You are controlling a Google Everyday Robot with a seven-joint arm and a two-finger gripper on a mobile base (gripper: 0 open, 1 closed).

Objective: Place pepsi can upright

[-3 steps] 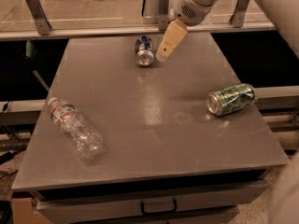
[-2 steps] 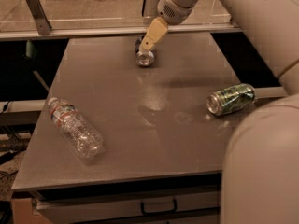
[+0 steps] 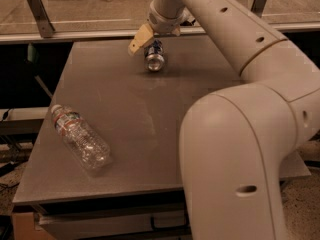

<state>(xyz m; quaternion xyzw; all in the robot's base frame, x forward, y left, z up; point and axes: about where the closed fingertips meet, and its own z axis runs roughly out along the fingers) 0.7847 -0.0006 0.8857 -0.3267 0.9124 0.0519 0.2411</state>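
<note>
The pepsi can (image 3: 154, 57) is dark blue with silver ends. It lies on its side near the far edge of the grey table (image 3: 130, 119), with one silver end facing me. My gripper (image 3: 139, 40) hangs from the arm just above and to the left of the can, close to its far end. I cannot tell whether it touches the can. My arm's large white links (image 3: 240, 134) fill the right side of the view.
A clear plastic bottle (image 3: 80, 136) with a red-and-white label lies on its side at the table's front left. A metal rail (image 3: 75, 34) and a bracket run behind the table's far edge. The arm hides the table's right part.
My gripper has moved left, from the can's right side to its upper left. My arm has swung into the right foreground and now hides the green can. The pepsi can has not moved.
</note>
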